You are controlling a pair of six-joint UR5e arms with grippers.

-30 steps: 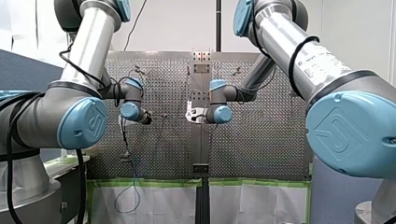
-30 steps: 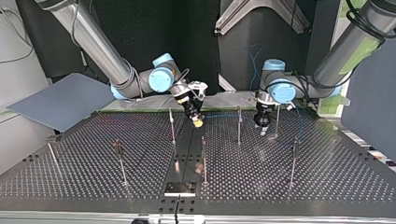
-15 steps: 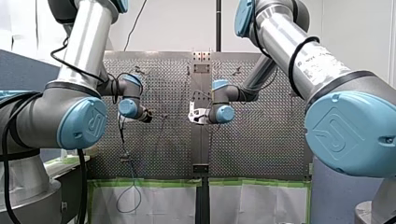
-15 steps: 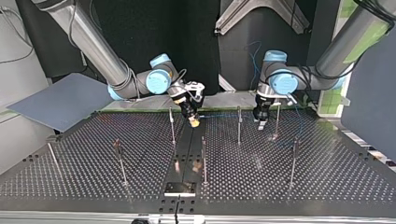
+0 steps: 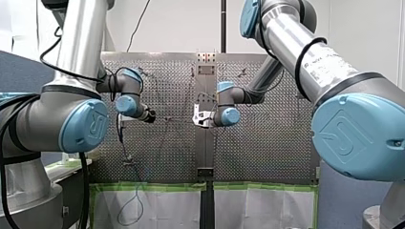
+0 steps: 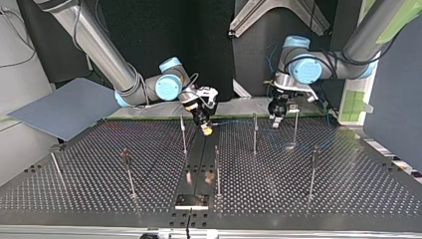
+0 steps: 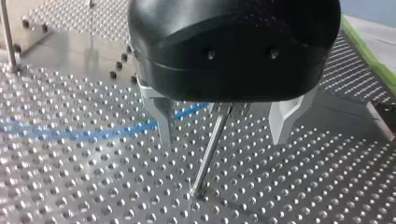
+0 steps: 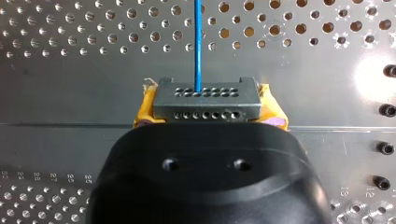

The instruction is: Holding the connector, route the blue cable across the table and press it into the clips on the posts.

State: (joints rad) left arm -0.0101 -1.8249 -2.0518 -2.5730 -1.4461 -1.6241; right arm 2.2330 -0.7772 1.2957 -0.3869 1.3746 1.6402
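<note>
My right gripper [image 8: 208, 112] has yellow pads and is shut on the grey connector [image 8: 205, 95]. The blue cable [image 8: 198, 42] leaves the connector straight ahead. In the top view this gripper [image 6: 204, 128] hangs low over the table's centre strip, and the cable [image 6: 234, 122] runs from it toward a thin post [image 6: 255, 132]. My left gripper [image 7: 222, 140] is open, its metal fingers [image 7: 164, 119] astride another post [image 7: 210, 149] and holding nothing. The cable [image 7: 93, 134] passes beside one finger, just above the plate. In the top view the left gripper [image 6: 275, 119] hovers next to that post [image 6: 295, 128].
Several more thin posts stand on the perforated table [image 6: 348, 189], such as one [image 6: 217, 169] near the middle, one [image 6: 313, 169] at the top view's right and one [image 6: 128, 172] at its left. A grey board [image 6: 64, 107] leans at the far left. Cable slack hangs off the table [image 5: 129, 205].
My left gripper has lifted and drawn back toward the far edge in the top view, still open. My right gripper has shifted slightly with the connector.
</note>
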